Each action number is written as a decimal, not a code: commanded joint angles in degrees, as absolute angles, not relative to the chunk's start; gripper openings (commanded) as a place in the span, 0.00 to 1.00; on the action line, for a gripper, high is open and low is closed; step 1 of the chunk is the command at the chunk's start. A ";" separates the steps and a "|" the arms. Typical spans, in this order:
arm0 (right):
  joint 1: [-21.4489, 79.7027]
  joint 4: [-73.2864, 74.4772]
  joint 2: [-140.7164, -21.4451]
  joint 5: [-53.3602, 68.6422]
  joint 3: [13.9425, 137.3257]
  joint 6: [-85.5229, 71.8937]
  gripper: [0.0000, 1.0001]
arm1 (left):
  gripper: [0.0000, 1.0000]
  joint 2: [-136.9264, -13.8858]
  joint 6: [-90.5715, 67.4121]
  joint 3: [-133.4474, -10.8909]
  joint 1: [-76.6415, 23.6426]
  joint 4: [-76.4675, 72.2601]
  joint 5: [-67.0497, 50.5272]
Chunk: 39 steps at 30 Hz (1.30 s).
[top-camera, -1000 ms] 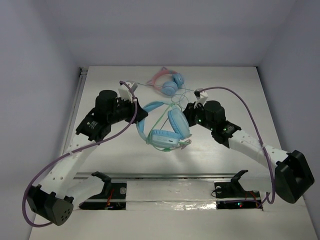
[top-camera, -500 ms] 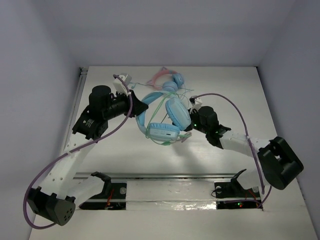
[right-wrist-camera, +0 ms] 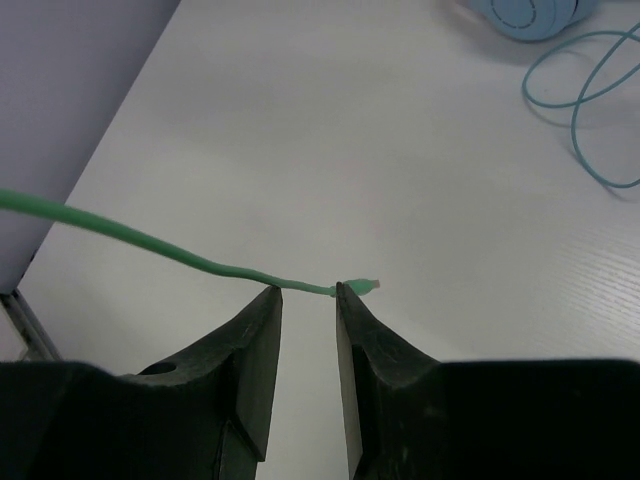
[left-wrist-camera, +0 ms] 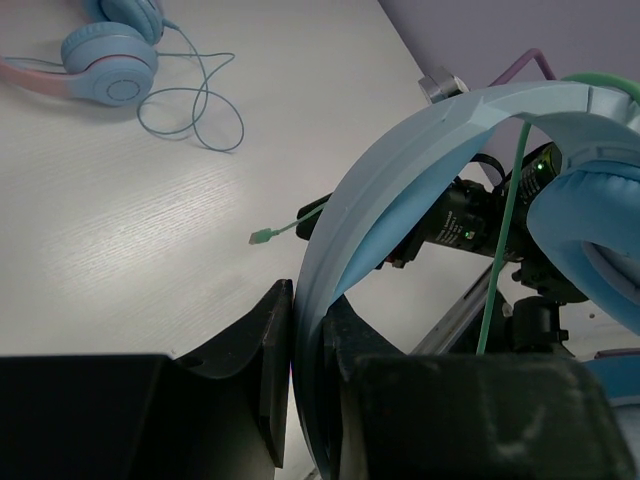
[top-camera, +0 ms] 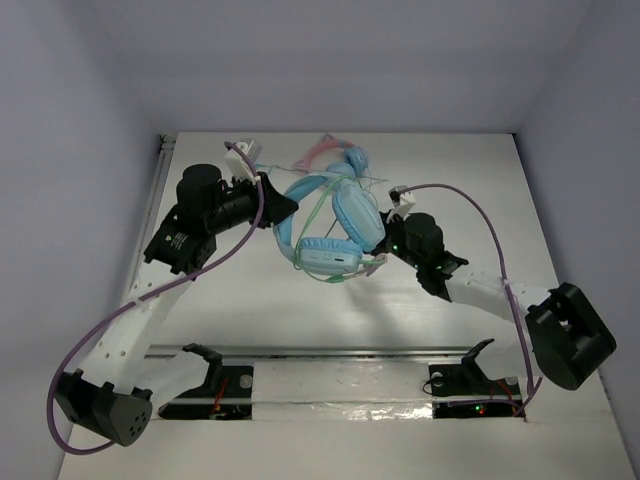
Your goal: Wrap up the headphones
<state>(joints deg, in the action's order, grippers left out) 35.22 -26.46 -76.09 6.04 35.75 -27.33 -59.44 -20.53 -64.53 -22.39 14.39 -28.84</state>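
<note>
No lettering is legible anywhere; the table (top-camera: pixel 250 290) is pale woodgrain, boxed by lavender-grey walls (top-camera: pixel 70 120); the left gripper (left-wrist-camera: pixel 305 330) is clamped on the headband of the headphones (top-camera: pixel 335 235), held up mid-table; the right gripper (right-wrist-camera: pixel 308 292) has its fingers slightly apart around the green cable (right-wrist-camera: pixel 150 243) near its plug; a pink-banded pair (top-camera: pixel 335 160) lies behind.

From above, the headphones (top-camera: pixel 335 235) hide both hands' fingertips; the pink-banded pair (left-wrist-camera: pixel 105 60) is partly hidden behind them.
</note>
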 commanded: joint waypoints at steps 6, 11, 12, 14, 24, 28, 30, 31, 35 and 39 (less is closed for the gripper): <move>34.80 -28.56 -75.67 6.23 35.68 -25.05 0.37 | 0.00 -57.13 -24.43 -68.82 -22.06 10.81 -30.85; 34.80 -29.87 -76.38 10.46 35.60 -25.40 0.37 | 0.00 -57.04 -24.87 -68.29 -22.06 10.81 -31.11; 34.80 -31.10 -76.38 10.37 35.16 -25.40 0.37 | 0.00 -57.04 -25.05 -68.20 -22.06 10.81 -31.29; 34.80 -31.72 -76.81 9.76 35.33 -25.49 0.37 | 0.00 -57.04 -25.14 -68.03 -22.06 10.90 -31.29; 34.80 -35.76 -79.98 12.48 36.91 -24.61 0.38 | 0.00 -57.13 -25.66 -68.20 -22.06 10.81 -31.55; 34.80 -37.44 -79.80 11.61 36.30 -24.61 0.38 | 0.00 -57.39 -25.93 -68.47 -22.06 10.55 -31.90; 34.80 -38.49 -79.80 11.08 36.21 -24.61 0.39 | 0.00 -57.48 -26.01 -68.64 -22.06 10.81 -31.99; 34.80 -38.93 -79.80 11.07 36.21 -24.61 0.39 | 0.00 -57.39 -26.19 -68.64 -22.06 10.81 -32.08; 34.80 -39.72 -80.68 11.60 36.91 -24.35 0.40 | 0.00 -56.95 -26.63 -68.64 -22.06 10.90 -32.17; 34.80 -41.21 -81.12 13.18 37.00 -24.96 0.41 | 0.00 -56.51 -26.98 -68.47 -22.06 11.07 -31.99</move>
